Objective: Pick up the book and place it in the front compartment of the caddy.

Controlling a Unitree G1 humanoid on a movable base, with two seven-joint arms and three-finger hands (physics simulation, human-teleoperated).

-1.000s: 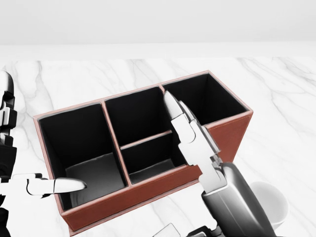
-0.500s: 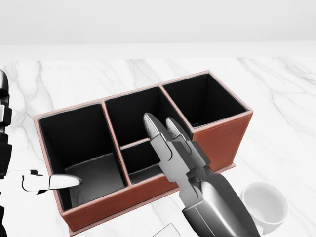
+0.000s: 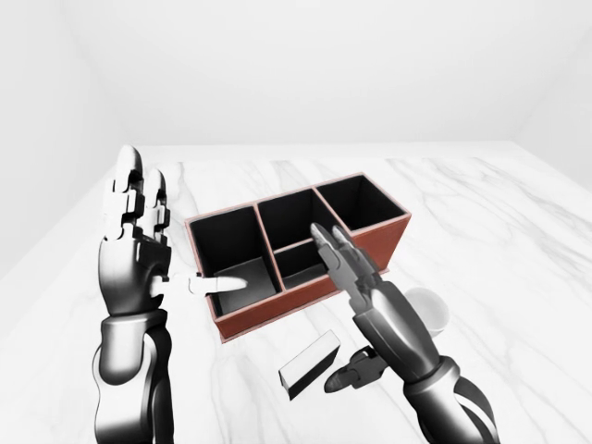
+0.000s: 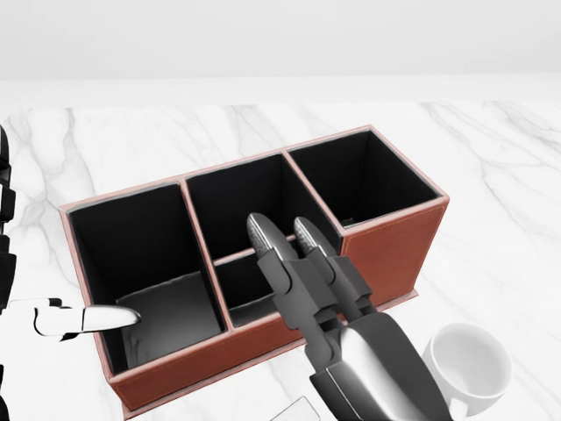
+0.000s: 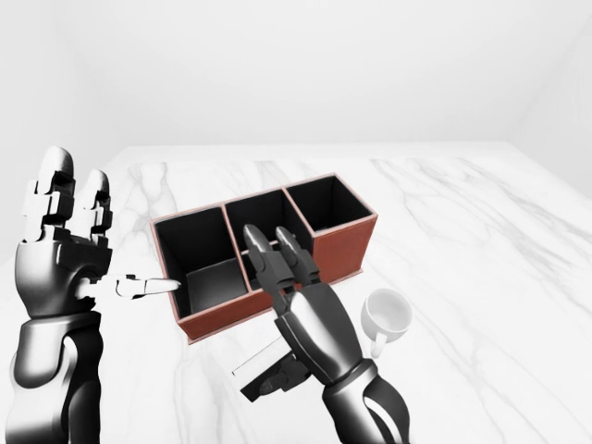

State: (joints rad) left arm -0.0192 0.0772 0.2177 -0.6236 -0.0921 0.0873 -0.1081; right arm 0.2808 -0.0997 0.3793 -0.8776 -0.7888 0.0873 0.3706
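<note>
The caddy (image 4: 399, 246) is a red-brown box with black insides; its middle column is split into an upper and a smaller lower compartment. The book (image 3: 310, 363), a thin dark slab with a white edge, stands upright on the marble below the caddy in the left-eye view. My right hand (image 3: 356, 277) is open, its fingers stretched over the caddy's lower wall toward the small middle compartment, and its thumb (image 3: 354, 376) hangs just right of the book. My left hand (image 3: 139, 231) is open and raised at the caddy's left, its thumb pointing into the left compartment. Neither hand holds anything.
A white mug (image 4: 467, 367) stands on the marble table (image 4: 491, 149) at the lower right of the caddy, close to my right forearm. White walls rise beyond the table's top edge.
In the head view my right hand has slid left and down, from over the middle-right divider to over the small lower middle compartment. The left thumb has drawn slightly leftward.
</note>
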